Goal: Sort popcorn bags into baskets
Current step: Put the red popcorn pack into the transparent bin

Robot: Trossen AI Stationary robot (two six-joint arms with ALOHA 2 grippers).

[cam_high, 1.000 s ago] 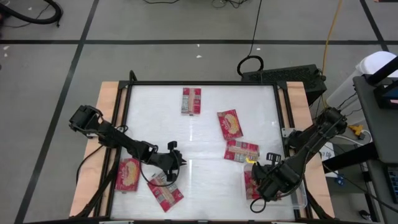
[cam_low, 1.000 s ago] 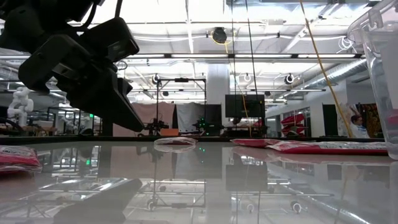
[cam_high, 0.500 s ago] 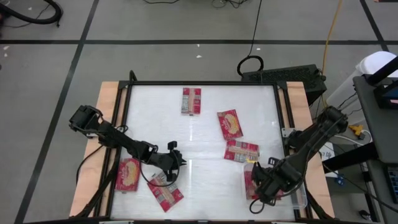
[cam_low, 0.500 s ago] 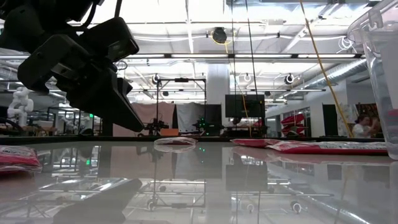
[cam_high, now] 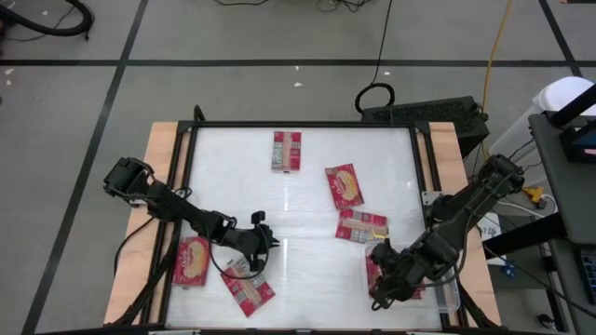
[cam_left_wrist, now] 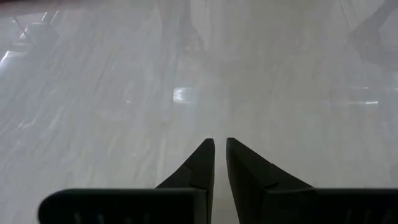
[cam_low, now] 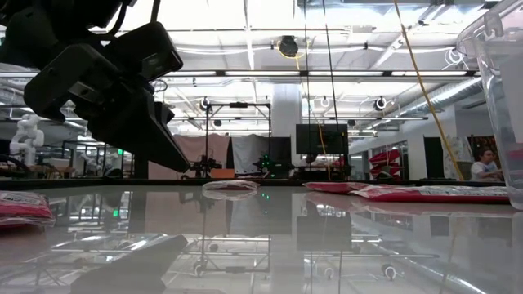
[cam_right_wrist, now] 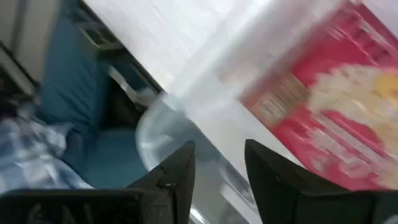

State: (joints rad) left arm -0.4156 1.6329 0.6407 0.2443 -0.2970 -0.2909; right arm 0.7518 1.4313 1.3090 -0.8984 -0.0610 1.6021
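We saw the right claw (cam_right_wrist: 217, 168) parted and empty above the clear plastic rectangular bin (cam_right_wrist: 155, 124), a flat red popcorn packet (cam_right_wrist: 323, 106) just beyond. The left claw (cam_left_wrist: 220, 163) stood nearly shut, empty, over the white surface (cam_left_wrist: 124, 93).

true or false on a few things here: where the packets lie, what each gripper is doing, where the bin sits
1. The left gripper holds a packet. False: its fingers are shut on nothing, over bare table.
2. The right gripper is over the clear bin. True.
3. The right gripper's fingers stand apart. True.
4. The bin sits at the table's far left corner. False: it is at the near right corner.
5. A popcorn bag lies near the table's far edge. True.
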